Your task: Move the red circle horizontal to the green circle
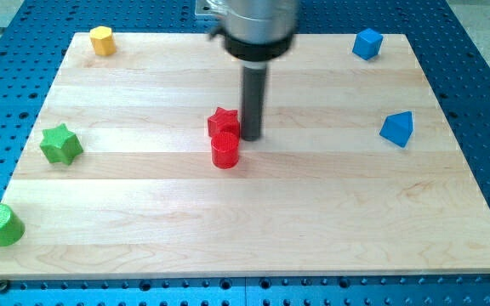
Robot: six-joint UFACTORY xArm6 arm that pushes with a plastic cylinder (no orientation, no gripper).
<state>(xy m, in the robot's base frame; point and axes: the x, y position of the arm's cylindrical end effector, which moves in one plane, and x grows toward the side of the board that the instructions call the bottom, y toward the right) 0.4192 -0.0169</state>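
Observation:
The red circle (pixel 225 150) stands near the middle of the wooden board, touching the red star (pixel 223 122) just above it. The green circle (pixel 0 224) sits at the board's lower left corner. My tip (pixel 251 137) rests on the board just right of the red star and up-right of the red circle, very close to both.
A green star (pixel 60 144) lies at the left edge. A yellow hexagon block (pixel 101 40) is at the top left. A blue cube (pixel 367 43) is at the top right and a blue triangular block (pixel 397 129) at the right. The wooden board (pixel 313 221) lies on a blue perforated table.

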